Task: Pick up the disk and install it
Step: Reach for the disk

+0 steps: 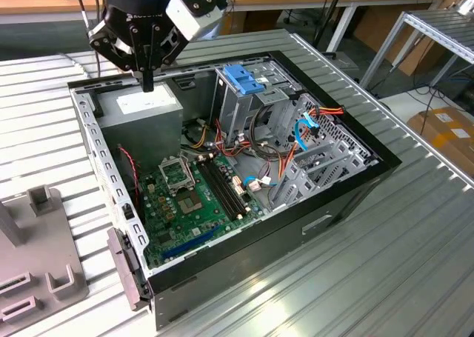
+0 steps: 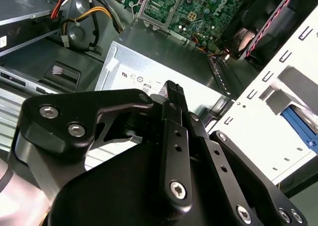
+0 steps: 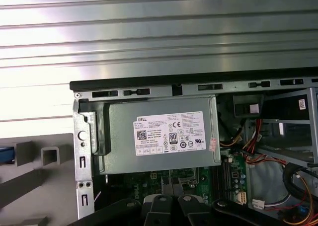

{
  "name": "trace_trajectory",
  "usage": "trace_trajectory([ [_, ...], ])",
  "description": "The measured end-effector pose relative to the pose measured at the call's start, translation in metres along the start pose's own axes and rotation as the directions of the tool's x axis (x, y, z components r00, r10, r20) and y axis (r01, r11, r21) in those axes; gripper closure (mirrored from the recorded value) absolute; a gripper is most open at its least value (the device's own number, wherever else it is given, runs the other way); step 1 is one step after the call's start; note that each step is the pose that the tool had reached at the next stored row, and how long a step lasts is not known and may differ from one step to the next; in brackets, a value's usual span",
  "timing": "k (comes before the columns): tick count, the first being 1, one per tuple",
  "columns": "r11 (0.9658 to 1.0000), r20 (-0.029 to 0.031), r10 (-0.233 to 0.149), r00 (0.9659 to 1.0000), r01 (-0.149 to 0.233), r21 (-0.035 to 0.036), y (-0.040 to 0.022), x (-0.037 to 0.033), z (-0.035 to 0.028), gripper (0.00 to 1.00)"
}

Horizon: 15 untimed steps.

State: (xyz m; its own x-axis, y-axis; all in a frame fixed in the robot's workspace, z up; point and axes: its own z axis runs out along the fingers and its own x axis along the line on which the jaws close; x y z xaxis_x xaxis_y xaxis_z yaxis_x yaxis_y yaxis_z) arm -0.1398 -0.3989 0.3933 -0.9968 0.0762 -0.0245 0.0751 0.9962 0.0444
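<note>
The ribbed metal counter (image 1: 385,263) carries an open computer case (image 1: 244,255), lying on its side with its insides facing up. In the case's far corner, toward the exterior view's left, sits the grey power-supply box (image 1: 141,107) with a white label on its upper face, also seen in the first wrist view (image 3: 159,136). The green motherboard (image 1: 192,196) lies nearer, beside it. Toward the exterior view's right of the box stands the metal drive cage (image 1: 252,104) with a blue bracket (image 1: 243,78) on top, and red and orange cables run between the cage and the board.

Outside the case, at the exterior view's left, a grey fixture (image 1: 37,263) with upright blocks rests on the counter.

The gripper (image 1: 148,81) hangs above the power-supply box, pointing down at its label. In the second wrist view its fingers (image 2: 175,94) are pressed together with nothing between them.

A grey piece with a light-blue edge, which appears to be the disk (image 2: 298,120), shows in the second wrist view past the case's perforated wall. It lies outside the case on the fixture's side, well apart from the fingers. How it lies there cannot be told.
</note>
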Motion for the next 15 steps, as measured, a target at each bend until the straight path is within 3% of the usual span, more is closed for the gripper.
trace_trajectory([
  [15,1.0000,-0.0001,0.000,1.0000,0.000,0.0001,-0.0010,0.0126,-0.0004,0.89],
])
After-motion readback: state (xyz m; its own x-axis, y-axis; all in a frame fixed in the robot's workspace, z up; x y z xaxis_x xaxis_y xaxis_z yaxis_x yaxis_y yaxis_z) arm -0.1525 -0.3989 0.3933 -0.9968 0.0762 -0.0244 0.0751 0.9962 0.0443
